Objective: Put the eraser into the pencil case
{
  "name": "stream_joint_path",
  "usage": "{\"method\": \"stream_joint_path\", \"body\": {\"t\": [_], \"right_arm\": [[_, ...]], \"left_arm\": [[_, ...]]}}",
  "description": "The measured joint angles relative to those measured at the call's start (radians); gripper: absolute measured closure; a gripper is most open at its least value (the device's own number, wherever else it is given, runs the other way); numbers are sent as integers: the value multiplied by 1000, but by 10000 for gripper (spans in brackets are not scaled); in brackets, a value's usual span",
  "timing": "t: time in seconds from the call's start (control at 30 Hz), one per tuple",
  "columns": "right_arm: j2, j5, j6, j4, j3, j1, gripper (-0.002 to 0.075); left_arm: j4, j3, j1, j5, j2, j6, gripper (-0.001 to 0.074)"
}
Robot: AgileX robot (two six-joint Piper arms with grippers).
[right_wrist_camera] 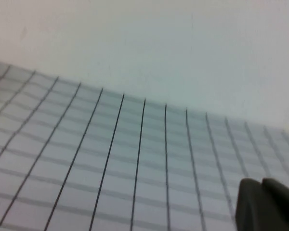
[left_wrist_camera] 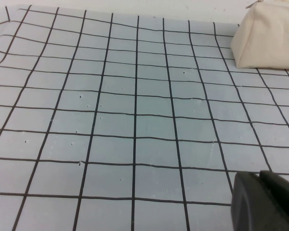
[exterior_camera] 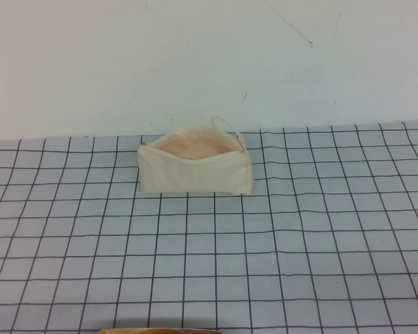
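We see a pale blue-grey cloth (exterior_camera: 299,229) ruled with thin black lines into squares, covering the tabletop from the near edge back to a plain white wall (exterior_camera: 195,62). The cloth lies a little wavy, so the lines bend here and there, and the left wrist view shows small specks and pinholes in it. The wall carries a few faint dark scratches and marks.

The case (exterior_camera: 194,165) stands near the far edge of the table, about midway along it and slightly left. Its zip mouth gapes upward, showing the pinkish lining, and a thin loop cord rises from its right end. The left wrist view catches one end of it at the cloth's far edge.

We cannot find the eraser in any view; whether it lies inside the case, we cannot tell.

Neither arm shows in the high view. The left gripper (left_wrist_camera: 265,202) appears only as a dark tip in its own wrist view, low over bare cloth and well apart from the case. The right gripper (right_wrist_camera: 267,204) likewise shows as a dark tip over bare cloth facing the wall. Both are fully shut.
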Motion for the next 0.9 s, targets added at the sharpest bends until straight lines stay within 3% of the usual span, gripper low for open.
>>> {"method": "stream_joint_path", "body": {"t": [0.33,0.9], "right_arm": [[-83,-20,-34,118,227,-172,727],[-85,37,-34,129,230,-188,727]], "left_arm": [[0,0,0,0,0,0,736],[0,0,0,0,0,0,736]]}}
